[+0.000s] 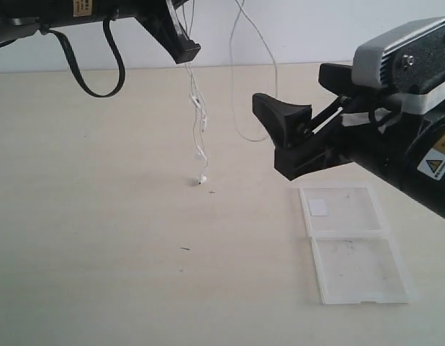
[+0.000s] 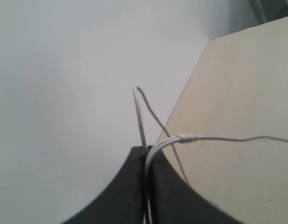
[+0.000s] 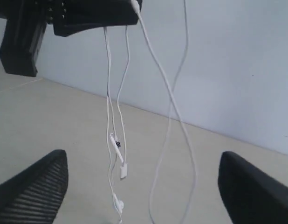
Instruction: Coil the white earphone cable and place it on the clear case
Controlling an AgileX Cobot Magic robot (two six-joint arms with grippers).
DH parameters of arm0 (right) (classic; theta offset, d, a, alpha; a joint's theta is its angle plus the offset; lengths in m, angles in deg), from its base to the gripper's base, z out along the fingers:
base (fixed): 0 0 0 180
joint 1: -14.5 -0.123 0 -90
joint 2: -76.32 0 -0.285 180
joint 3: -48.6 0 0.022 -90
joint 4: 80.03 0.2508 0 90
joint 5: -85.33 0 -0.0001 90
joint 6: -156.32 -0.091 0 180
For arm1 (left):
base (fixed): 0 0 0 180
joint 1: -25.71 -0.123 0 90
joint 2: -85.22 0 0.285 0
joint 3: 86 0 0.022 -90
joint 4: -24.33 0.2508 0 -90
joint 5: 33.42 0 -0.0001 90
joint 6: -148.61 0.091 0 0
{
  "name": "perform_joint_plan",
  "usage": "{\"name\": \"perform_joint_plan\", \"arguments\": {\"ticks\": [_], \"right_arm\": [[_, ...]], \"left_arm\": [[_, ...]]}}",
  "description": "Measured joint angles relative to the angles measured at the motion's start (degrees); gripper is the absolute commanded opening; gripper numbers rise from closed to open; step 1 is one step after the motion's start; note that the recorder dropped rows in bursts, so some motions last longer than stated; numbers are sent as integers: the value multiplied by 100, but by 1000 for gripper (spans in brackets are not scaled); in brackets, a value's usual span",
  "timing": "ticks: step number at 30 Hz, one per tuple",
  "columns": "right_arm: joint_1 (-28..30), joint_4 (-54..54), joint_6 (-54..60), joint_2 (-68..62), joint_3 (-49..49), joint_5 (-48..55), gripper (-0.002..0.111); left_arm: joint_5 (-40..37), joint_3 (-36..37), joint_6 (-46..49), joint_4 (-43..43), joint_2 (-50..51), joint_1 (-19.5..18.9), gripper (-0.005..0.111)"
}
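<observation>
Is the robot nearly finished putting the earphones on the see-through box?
Not nearly. Done: the left tool pinches the white earphone cable up high, so it dangles with its lowest earbud down by the table. In hand: the right tool, open, sits beside a hanging loop without gripping it. Left: the cable is not coiled yet, and the clear case lies open with no cable on it.

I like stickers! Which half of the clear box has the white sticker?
On the clear case, the upper half in the exterior view: the white sticker sits in its corner. The lower half shows only dark specks.
</observation>
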Motion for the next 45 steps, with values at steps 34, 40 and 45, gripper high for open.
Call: {"name": "perform_joint_plan", "arguments": {"ticks": [34, 40, 45], "right_arm": [[-13, -244, -127, -3043, -1477, -2033, 104], [-13, -31, -503, -3043, -1477, -2072, 104], [-13, 652, -292, -3043, -1477, -2086, 104]], "left_arm": [[-22, 0, -35, -89, 0, 129, 0], [-9, 0, -46, -89, 0, 129, 0], [-9, 0, -154, -89, 0, 129, 0]]}}
